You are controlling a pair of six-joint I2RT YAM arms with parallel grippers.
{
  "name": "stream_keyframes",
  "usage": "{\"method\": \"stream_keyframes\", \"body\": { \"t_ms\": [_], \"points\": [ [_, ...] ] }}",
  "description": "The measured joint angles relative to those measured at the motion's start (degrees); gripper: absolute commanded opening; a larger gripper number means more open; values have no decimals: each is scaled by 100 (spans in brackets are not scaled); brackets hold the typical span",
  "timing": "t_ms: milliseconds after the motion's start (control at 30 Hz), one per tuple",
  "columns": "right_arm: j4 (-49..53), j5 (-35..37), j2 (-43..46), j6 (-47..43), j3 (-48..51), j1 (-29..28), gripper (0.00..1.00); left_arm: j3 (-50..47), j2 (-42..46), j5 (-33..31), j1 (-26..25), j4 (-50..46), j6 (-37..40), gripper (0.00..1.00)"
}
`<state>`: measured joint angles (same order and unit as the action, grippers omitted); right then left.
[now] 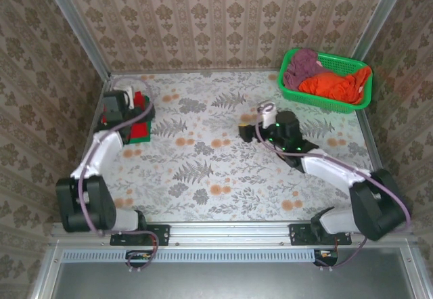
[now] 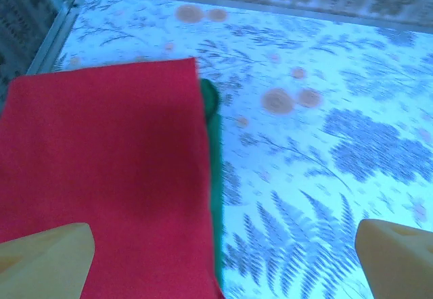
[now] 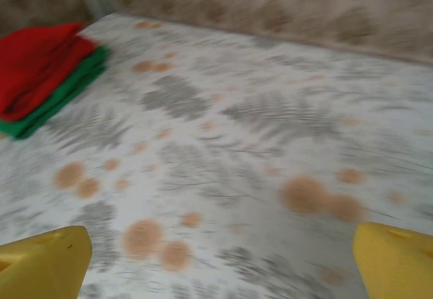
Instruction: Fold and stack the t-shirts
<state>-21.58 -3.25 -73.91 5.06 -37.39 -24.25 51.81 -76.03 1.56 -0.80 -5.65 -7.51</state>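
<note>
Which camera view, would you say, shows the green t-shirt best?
Right wrist: the green t-shirt lies folded under the red t-shirt, its long edge visible. Left wrist shows a thin strip; top external, just a sliver.

Overhead, low wrist views, seemingly sharing t-shirts (image 2: 101,164)

**Matt cloth, glossy plastic, bare metal**

The red t-shirt (image 2: 101,177) and green t-shirt (image 2: 214,184) are showing soft, matt cloth. The desk (image 1: 203,177) is looking smooth and printed. The basket (image 1: 314,98) is showing glossy plastic mesh, the yellow fingers (image 2: 40,262) smooth plastic. The front rail (image 1: 230,231) is gleaming as brushed metal.
</note>
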Motion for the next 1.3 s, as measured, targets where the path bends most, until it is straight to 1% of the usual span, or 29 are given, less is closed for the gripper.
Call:
{"method": "stream_keyframes", "body": {
  "t_ms": [100,200,333,433,533,633,733,933,1000,1067,1200,1300],
  "points": [
    [87,533,787,-24,452,426,100,-1040,774,-295,-426,398,35,100],
    [269,887,1392,-66,761,962,100,-2090,1521,-518,-671,693,118,100],
    [223,1331,1725,-160,1213,1589,100,-2979,2291,-662,-699,1025,470,100],
    [-238,1587,1617,-195,1749,1818,100,-3261,2433,-664,-614,1493,743,100],
    [-841,1746,1064,-190,2194,1982,100,-3543,2079,-520,-313,2378,883,100],
    [-1362,1784,522,-186,2299,2094,100,-3648,1292,-297,20,3112,949,100],
    [-2090,1779,44,-181,2284,2164,100,-3633,634,-105,179,3814,992,100],
    [-3191,1587,-1207,-190,2061,2205,100,-3053,-525,262,404,4588,901,100],
    [-3209,1502,-1368,-188,2044,2214,100,-2992,-944,293,376,5073,903,100],
    [-3150,1453,-1370,-188,1945,2225,100,-2968,-1165,243,262,5112,914,100],
    [-2986,1327,-1375,-190,1532,2251,100,-2964,-1222,87,79,5200,955,100],
    [-2966,1287,-1375,-190,1482,2251,100,-2953,-1222,31,70,5226,973,100]
  ]
}}
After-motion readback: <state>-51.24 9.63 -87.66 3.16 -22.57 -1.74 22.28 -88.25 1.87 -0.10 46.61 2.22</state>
